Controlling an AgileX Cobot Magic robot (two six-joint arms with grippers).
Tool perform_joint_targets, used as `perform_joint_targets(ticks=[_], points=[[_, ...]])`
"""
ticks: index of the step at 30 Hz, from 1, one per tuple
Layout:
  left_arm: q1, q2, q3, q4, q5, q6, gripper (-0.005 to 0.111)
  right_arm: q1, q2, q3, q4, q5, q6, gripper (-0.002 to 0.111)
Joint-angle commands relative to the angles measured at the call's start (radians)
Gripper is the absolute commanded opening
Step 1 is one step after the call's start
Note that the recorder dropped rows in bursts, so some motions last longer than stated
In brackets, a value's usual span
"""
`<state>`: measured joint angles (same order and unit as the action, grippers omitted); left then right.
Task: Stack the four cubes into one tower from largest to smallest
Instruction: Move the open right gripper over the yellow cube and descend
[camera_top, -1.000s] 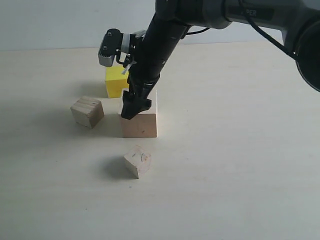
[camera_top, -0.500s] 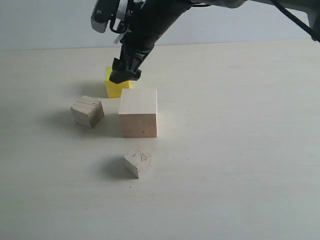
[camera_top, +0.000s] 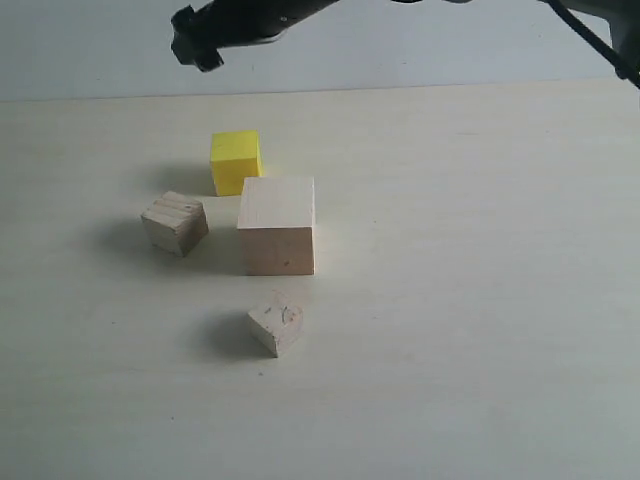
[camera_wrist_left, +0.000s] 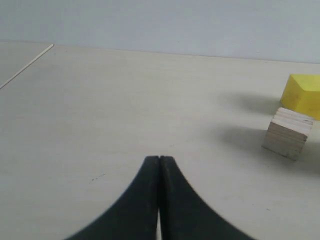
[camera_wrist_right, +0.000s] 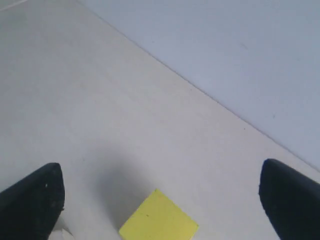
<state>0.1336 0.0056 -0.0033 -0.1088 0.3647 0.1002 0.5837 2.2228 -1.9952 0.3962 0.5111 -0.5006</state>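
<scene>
1. Table lies open at 3 o'clock of the large cube.
2. Yellow cube sits at 11, plain cube at 9, knotted cube at 6.
3. Right claw is spread, empty; left claw is closed, empty.

Large cube centre, mid-sized cube just behind-left, perhaps touching, small cube left, smallest cube in front

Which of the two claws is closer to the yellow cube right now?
Right. The right gripper hangs open above the yellow cube, which shows between its fingers. The left gripper, shut, sits low and well away, seeing the cube only in the distance.
</scene>
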Motion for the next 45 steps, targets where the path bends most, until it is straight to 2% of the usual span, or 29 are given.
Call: perform_joint_targets(ticks=[1, 5, 12, 14, 16, 18, 34, 38, 45], points=[[-0.007, -0.006, 0.003, 0.002, -0.01, 0.0, 0.0, 0.004, 0.061, -0.146, -0.119, 0.142, 0.225, 0.104], [-0.007, -0.006, 0.003, 0.002, -0.01, 0.0, 0.0, 0.008, 0.149, -0.299, -0.158, 0.287, 0.408, 0.104], [-0.007, -0.006, 0.003, 0.002, -0.01, 0.0, 0.0, 0.021, 0.233, -0.423, -0.141, 0.311, 0.511, 0.104], [-0.007, -0.006, 0.003, 0.002, -0.01, 0.0, 0.0, 0.021, 0.26, -0.428, -0.143, 0.307, 0.488, 0.104], [-0.007, -0.006, 0.003, 0.002, -0.01, 0.0, 0.0, 0.021, 0.283, -0.428, -0.153, 0.314, 0.353, 0.104], [-0.007, -0.006, 0.003, 0.002, -0.01, 0.0, 0.0, 0.021, 0.289, -0.428, -0.144, 0.311, 0.324, 0.104], [-0.007, -0.006, 0.003, 0.002, -0.01, 0.0, 0.0, 0.021, 0.289, -0.428, -0.138, 0.302, 0.331, 0.104], [-0.007, -0.006, 0.003, 0.002, -0.01, 0.0, 0.0, 0.021, 0.289, -0.428, -0.095, 0.322, 0.44, 0.104], [-0.007, -0.006, 0.003, 0.002, -0.01, 0.0, 0.0, 0.021, 0.289, -0.428, -0.037, 0.375, 0.451, 0.104]])
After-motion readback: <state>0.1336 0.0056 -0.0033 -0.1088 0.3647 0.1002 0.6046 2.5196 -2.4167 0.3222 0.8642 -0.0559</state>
